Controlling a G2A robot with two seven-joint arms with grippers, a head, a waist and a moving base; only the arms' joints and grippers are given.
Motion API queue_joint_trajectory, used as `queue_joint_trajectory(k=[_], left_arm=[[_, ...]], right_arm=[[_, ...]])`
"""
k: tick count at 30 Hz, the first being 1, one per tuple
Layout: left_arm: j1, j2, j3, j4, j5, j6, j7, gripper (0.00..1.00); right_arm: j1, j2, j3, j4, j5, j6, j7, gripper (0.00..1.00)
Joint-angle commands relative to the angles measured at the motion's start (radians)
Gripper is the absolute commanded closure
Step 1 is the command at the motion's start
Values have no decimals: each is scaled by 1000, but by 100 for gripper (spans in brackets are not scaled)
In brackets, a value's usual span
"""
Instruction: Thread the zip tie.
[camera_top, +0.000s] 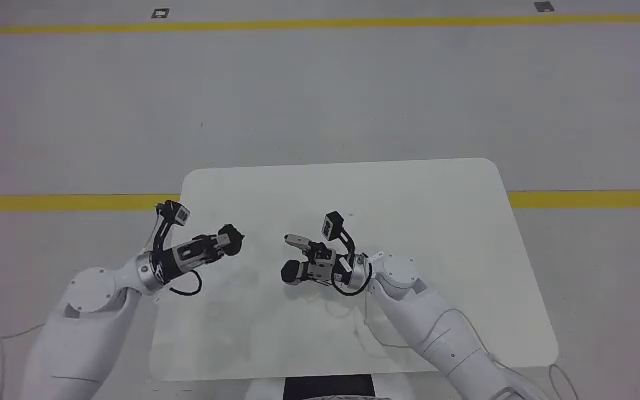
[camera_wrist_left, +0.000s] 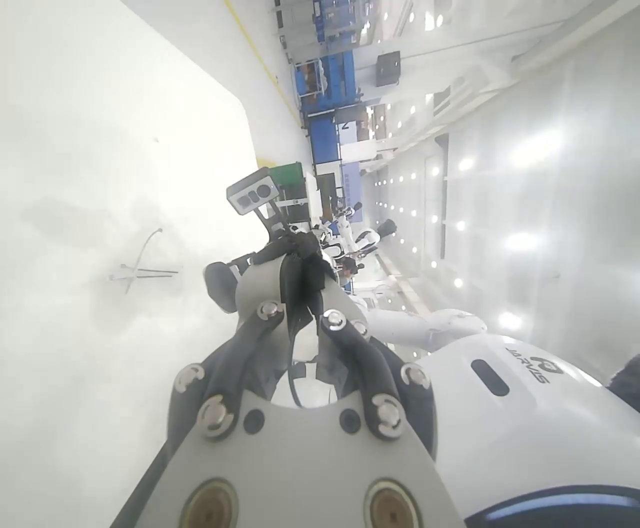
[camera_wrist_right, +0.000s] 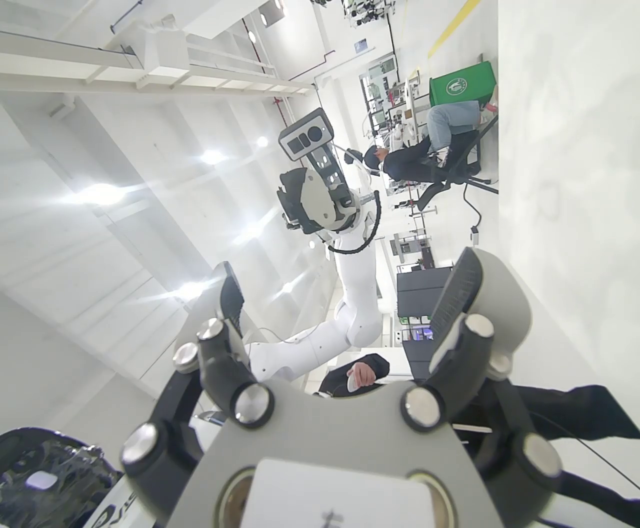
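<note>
A few thin white zip ties (camera_wrist_left: 141, 270) lie crossed on the white table (camera_top: 430, 200), one of them curved. They rest to the left of the right gripper as seen from the left wrist. My left gripper (camera_top: 232, 240) hovers over the table's left part, and its dark fingertips (camera_wrist_left: 303, 249) are pressed together with nothing visible between them. My right gripper (camera_top: 292, 256) faces it a short way off, near the table's middle. It is open (camera_wrist_right: 345, 285), and its ribbed pads (camera_wrist_right: 457, 287) stand wide apart around empty space.
The table's front edge (camera_top: 350, 372) is close below both arms. Grey floor with yellow lines (camera_top: 320, 24) surrounds the table.
</note>
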Motion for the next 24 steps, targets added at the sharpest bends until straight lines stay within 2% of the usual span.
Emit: queue_joint_trajectory(k=[1,2,5,9,12,15,18,24], left_arm=[[-2,-5,-3,-15,64,0,94,100],[-2,-11,-9,-26,76,0,148,100],[1,-28,-25,-53,106,0,236,100],[-2,-54,-56,-83,140,0,326,100],[-3,-76,-83,-93,167,0,363,100],[-9,-103,-112,-88,133,0,364,100],[-18,-130,-138,-60,73,0,313,100],[-18,-130,-138,-60,73,0,313,100]], right_arm=[[0,0,0,0,0,0,0,0],[0,0,0,0,0,0,0,0],[0,0,0,0,0,0,0,0],[0,0,0,0,0,0,0,0],[0,0,0,0,0,0,0,0],[0,0,0,0,0,0,0,0],[0,0,0,0,0,0,0,0],[0,0,0,0,0,0,0,0]])
